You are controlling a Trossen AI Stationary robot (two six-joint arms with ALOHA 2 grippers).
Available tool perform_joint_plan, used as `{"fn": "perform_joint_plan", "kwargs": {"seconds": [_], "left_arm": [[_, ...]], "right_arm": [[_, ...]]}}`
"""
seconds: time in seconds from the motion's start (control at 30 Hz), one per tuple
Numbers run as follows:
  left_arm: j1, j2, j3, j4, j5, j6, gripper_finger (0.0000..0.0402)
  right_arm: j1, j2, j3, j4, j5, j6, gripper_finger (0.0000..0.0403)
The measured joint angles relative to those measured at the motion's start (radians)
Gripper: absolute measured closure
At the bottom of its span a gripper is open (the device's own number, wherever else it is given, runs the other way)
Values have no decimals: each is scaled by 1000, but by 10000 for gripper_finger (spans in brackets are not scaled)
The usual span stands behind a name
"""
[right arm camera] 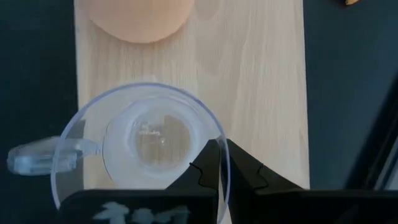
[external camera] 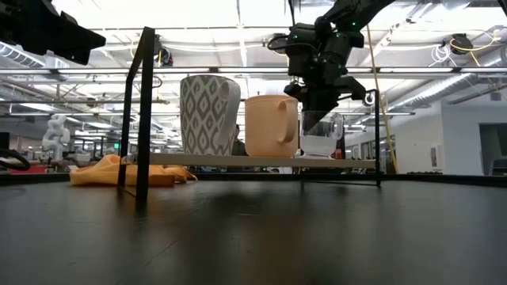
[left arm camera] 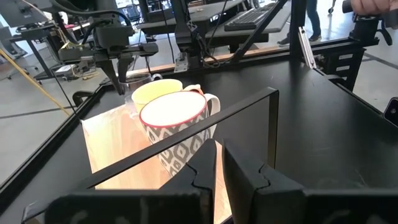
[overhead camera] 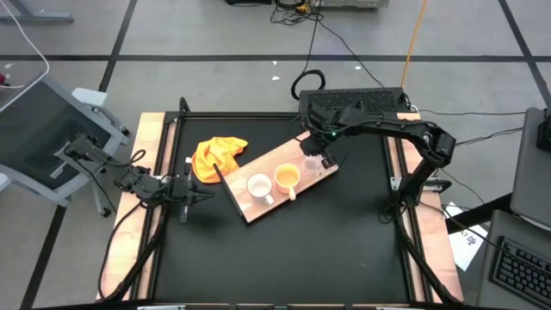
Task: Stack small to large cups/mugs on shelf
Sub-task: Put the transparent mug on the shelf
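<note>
right gripper (right arm camera: 222, 163) pinched on clear glass cup (right arm camera: 140, 146) rim, above shelf (right arm camera: 261, 81) | left gripper (left arm camera: 217, 163) closed, empty, waiting beside white mug (left arm camera: 174, 124); yellow-orange mug (overhead camera: 287, 177) between

black table (overhead camera: 284, 258): wood shelf (overhead camera: 267, 164), yellow cloth (overhead camera: 215, 157); 3 cups on shelf.

Clear glass cup (right arm camera: 140, 149) cut off below

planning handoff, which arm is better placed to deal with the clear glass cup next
Right: the right gripper is shut on the rim of the clear glass cup on the light wooden shelf board. The left gripper waits off the board's far end.
</note>
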Motion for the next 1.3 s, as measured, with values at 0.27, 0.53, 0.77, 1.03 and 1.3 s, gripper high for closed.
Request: {"fn": "perform_joint_plan", "kwargs": {"seconds": [0.27,0.53,0.77,1.03,1.3], "left_arm": [[0,0,0,-25,0,-1,371],[0,0,0,-29,0,-3,371],[0,0,0,-36,0,-3,371],[0,0,0,-47,0,-3,371],[0,0,0,-47,0,-8,371]], "right_arm": [[0,2,-1,15,-69,31,403],[1,2,-2,-22,-59,81,403],[3,1,-1,-61,-17,106,403],[8,0,0,-104,12,120,403],[14,0,0,-103,15,127,403]]}}
